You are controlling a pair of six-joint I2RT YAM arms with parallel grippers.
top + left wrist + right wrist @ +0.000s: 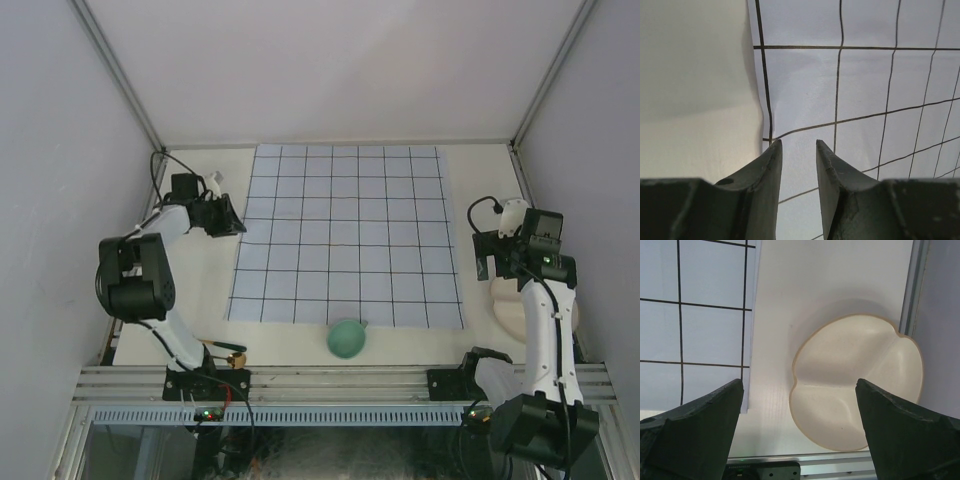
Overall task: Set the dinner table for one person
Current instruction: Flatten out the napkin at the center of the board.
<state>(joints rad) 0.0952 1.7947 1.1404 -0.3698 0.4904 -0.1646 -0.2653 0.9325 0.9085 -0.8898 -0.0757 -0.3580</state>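
Right gripper (800, 382) fingers are standing wide apart, gripping nothing, hanging above a cream lobed plate (855, 380) lying on the dinner table (775, 315) beside the grid cloth (710, 335). Left gripper (797, 142) fingers are sitting narrowly parted, empty, over the cloth's edge, bare table alongside.

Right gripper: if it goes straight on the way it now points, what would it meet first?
Most likely the cream divided plate, which lies on the dinner table right below the open right gripper; the distance is unclear.
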